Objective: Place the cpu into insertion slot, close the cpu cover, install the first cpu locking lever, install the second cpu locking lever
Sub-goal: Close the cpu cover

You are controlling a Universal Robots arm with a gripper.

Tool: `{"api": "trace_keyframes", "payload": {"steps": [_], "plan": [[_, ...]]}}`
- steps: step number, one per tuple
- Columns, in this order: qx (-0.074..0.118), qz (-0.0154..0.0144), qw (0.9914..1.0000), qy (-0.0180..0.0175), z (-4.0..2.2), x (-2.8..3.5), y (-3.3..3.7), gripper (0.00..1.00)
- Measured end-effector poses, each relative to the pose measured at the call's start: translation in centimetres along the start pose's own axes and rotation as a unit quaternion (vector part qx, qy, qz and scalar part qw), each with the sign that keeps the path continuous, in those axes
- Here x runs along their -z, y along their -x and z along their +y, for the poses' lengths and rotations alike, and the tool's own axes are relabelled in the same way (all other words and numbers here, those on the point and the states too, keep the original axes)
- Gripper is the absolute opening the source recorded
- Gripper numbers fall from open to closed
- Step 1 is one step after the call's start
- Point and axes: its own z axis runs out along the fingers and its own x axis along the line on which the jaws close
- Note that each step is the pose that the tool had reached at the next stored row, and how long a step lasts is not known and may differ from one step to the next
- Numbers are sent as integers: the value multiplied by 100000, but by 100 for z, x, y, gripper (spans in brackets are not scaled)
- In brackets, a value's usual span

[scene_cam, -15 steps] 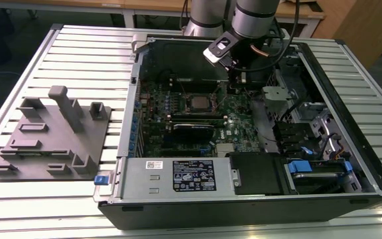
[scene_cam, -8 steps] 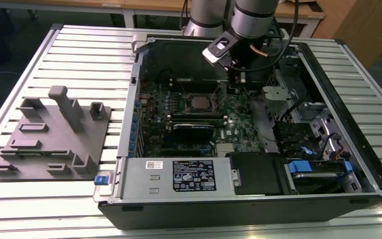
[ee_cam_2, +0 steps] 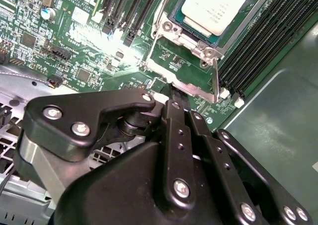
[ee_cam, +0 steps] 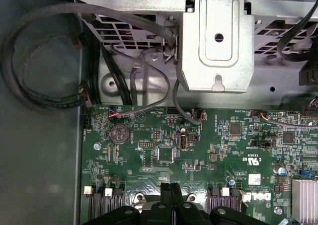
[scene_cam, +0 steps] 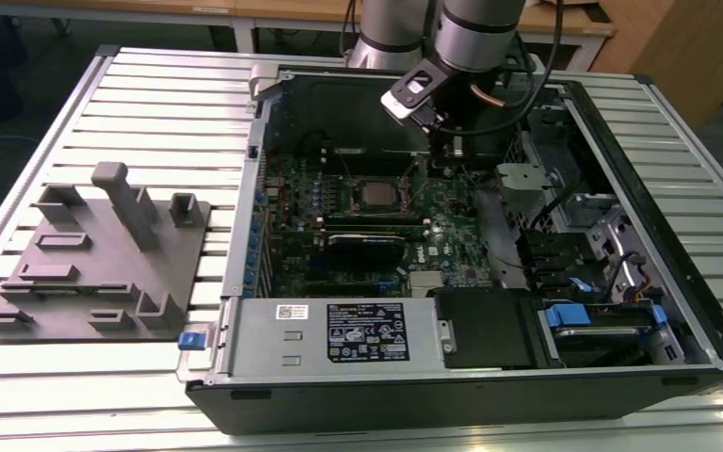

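The cpu [ee_cam_2: 216, 9], a silver-topped square chip, lies in the insertion slot on the green board, and the slot's body is hidden beneath it. The cpu cover [ee_cam_2: 191, 42], a silvery frame, stands open beside the chip. A thin metal locking lever [ee_cam_2: 217, 83] runs along one side of the socket. My gripper [ee_cam_2: 172, 93] has its black fingers pressed together, shut, with the tips right at the socket's edge by the cover's end. In the exterior view the cpu [scene_cam: 372, 193] sits mid-board and the gripper [scene_cam: 443, 160] hangs just to its right. The shut fingers [ee_cam: 169, 195] hover over the board in the first wrist view.
Long black memory slots [ee_cam_2: 263, 41] flank the socket. A black card [scene_cam: 364, 247] and the labelled power supply box [scene_cam: 336, 331] lie nearer the case front. A metal drive cage [ee_cam: 213, 41] and cables [ee_cam: 44, 61] crowd the case wall. A grey fixture plate [scene_cam: 98, 264] sits outside, on the exterior view's left.
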Motion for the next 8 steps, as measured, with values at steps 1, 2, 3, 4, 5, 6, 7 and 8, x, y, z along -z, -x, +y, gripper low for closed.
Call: {"api": "trace_keyframes", "payload": {"steps": [1, 2, 3, 4, 5, 6, 7, 8], "plan": [[-1, -3, 100000, -1, -4, 0, 0, 10], [-2, 2, 100000, 2, -8, 0, 0, 10], [-4, 2, 100000, 1, -11, 0, 0, 10], [-2, 0, 100000, -1, -14, 0, 0, 10], [-3, -1, 100000, 0, -17, 0, 0, 10], [0, 1, 100000, 1, -20, 0, 0, 10], [0, 0, 100000, -1, -23, 0, 0, 10], [1, 1, 100000, 1, -26, 0, 0, 10]]}}
